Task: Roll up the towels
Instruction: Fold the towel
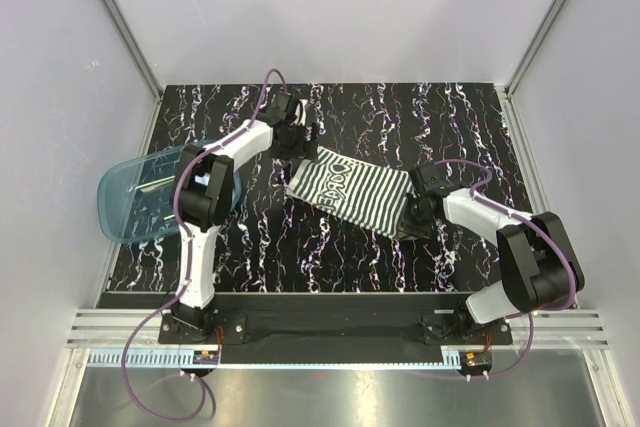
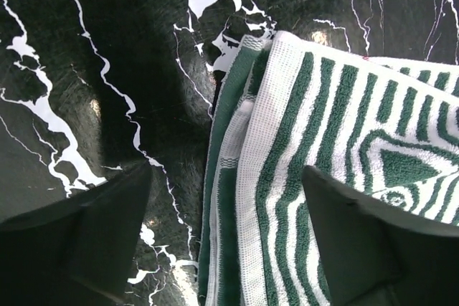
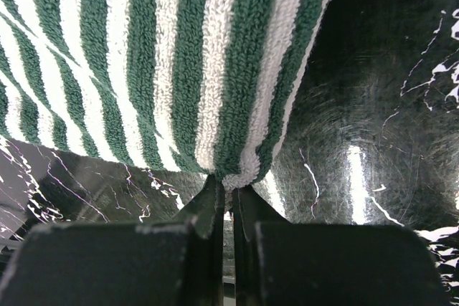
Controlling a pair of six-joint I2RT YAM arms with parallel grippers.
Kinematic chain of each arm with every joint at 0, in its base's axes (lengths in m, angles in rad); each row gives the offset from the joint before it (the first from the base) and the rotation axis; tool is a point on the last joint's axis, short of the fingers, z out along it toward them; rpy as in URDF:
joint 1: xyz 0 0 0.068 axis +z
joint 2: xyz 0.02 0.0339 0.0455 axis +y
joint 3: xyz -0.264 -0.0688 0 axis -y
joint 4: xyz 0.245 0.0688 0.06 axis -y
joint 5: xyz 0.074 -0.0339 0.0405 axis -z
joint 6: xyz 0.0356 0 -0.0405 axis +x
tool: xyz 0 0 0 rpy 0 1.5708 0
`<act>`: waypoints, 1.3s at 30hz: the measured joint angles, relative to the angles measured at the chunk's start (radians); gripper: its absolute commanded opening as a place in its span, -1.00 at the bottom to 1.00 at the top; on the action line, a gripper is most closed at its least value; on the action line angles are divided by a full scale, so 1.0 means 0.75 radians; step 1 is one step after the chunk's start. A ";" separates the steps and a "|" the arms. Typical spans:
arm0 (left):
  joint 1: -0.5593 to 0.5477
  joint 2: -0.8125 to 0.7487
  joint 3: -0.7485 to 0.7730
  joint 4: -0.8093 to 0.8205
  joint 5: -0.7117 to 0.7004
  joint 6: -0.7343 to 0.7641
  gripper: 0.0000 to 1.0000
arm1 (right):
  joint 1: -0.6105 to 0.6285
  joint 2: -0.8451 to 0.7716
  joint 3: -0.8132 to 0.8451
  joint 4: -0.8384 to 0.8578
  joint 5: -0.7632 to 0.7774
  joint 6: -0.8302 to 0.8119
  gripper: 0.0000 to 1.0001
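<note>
A dark-and-white striped towel [image 1: 350, 190] with a white patterned patch lies spread on the black marbled table, slightly skewed. My left gripper [image 1: 300, 137] hovers open over its far-left corner. In the left wrist view the folded towel edge [image 2: 287, 141] lies between and below the wide-apart fingers of the left gripper [image 2: 226, 177], which hold nothing. My right gripper [image 1: 415, 212] is at the towel's near-right corner. In the right wrist view the right gripper [image 3: 229, 185] is shut on a pinched bunch of the striped towel [image 3: 179, 55], lifted a little off the table.
A translucent blue plastic tub [image 1: 140, 197] sits at the table's left edge, beside the left arm. White walls with metal frame rails enclose the table on three sides. Bare marbled tabletop [image 1: 340, 257] lies between the towel and the arm bases.
</note>
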 measured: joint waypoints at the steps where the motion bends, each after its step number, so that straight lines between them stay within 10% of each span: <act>1: 0.000 -0.001 0.001 -0.001 -0.001 0.001 0.98 | 0.000 0.000 0.000 -0.001 0.001 0.001 -1.00; 16: -0.058 -0.624 -0.515 0.139 -0.044 -0.105 0.53 | 0.000 -0.074 -0.057 -0.012 -0.016 0.046 -1.00; 23: -0.205 -0.539 -0.662 0.228 0.019 -0.157 0.00 | 0.000 -0.080 -0.071 -0.011 -0.035 0.057 -1.00; 39: -0.170 -0.386 -0.636 0.254 -0.058 -0.167 -0.07 | 0.000 -0.105 -0.090 -0.012 -0.072 0.083 -1.00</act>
